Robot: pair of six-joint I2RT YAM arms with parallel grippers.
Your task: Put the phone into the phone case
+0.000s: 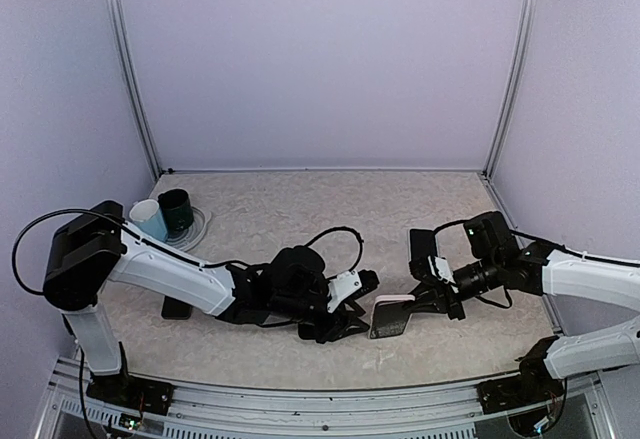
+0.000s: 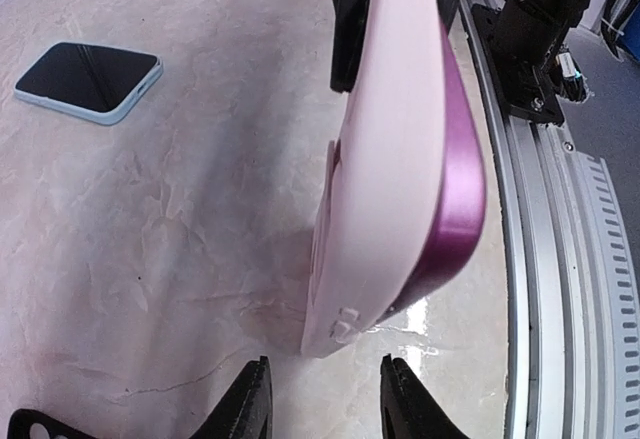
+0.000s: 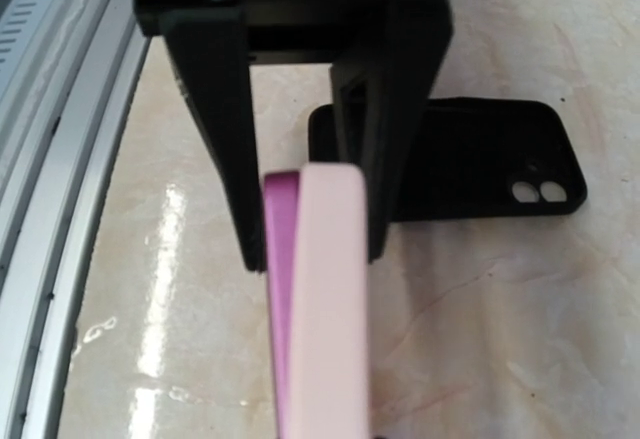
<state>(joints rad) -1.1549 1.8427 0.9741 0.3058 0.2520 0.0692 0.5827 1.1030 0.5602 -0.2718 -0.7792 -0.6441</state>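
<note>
Two grippers meet at near edge of counter [image 1: 300, 194], mid-span. Right gripper [image 3: 310, 249] clamped on pink phone case [image 2: 385, 159] with purple phone [image 2: 460, 159] against it, held on edge; seating unclear. Left gripper [image 2: 325, 399] jaws apart, empty, just beside. Case likely soft, bendy; phone stiff, slick, fragile: best hold on long edges, press corners in. Black case [image 3: 470, 159] flat beyond.

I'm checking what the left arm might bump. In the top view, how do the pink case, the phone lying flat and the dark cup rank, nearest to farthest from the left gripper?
From the left gripper:
1. pink case, held on edge just to its right.
2. flat phone, on the table, farther right and back.
3. dark cup, far left, toward the back.
</note>
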